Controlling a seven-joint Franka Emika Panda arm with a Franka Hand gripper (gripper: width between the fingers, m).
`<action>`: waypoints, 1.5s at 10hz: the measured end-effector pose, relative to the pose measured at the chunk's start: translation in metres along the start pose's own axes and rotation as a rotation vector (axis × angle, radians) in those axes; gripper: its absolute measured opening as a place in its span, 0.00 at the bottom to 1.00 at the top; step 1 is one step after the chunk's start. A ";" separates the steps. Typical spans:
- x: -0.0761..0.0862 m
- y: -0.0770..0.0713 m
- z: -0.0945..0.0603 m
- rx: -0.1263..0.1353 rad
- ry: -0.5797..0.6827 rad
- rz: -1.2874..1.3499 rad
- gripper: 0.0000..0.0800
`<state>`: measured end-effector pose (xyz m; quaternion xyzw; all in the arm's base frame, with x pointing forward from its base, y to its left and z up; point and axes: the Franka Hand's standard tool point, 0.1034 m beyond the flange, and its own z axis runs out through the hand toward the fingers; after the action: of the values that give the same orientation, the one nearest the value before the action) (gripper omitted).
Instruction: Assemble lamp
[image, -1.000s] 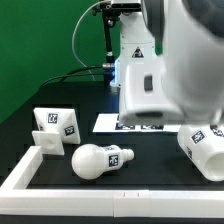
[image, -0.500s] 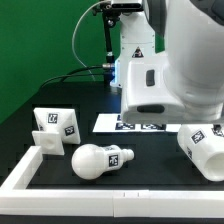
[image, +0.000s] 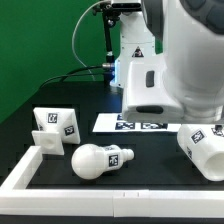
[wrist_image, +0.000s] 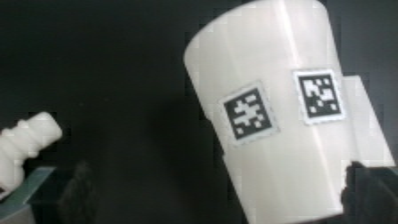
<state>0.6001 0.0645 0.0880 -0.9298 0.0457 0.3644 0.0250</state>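
The white tapered lamp shade (image: 203, 148) lies on its side at the exterior view's right, tags facing up. It fills the right half of the wrist view (wrist_image: 276, 110). The rounded bulb (image: 100, 159) lies on the black table in the middle; its threaded end shows in the wrist view (wrist_image: 25, 140). The blocky base (image: 55, 127) stands at the exterior view's left. My gripper (wrist_image: 199, 198) hangs over the shade, open and empty. Its dark fingers (wrist_image: 368, 190) show at the picture's corners, the shade's end between them. In the exterior view the arm's white hand (image: 150, 92) hides the fingertips.
The marker board (image: 112, 124) lies flat behind the bulb, partly under the arm. A long white rail (image: 40, 172) runs along the table's left and front edges. A green backdrop stands behind.
The arm's hand has shifted slightly toward the exterior view's right, over the shade. The lamp parts have not moved.
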 end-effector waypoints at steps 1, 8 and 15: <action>0.006 -0.009 0.003 -0.005 0.042 -0.014 0.88; 0.039 -0.008 0.014 0.005 0.181 -0.114 0.88; 0.022 0.009 0.061 0.002 0.022 -0.074 0.88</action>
<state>0.5737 0.0588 0.0281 -0.9349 0.0121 0.3527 0.0390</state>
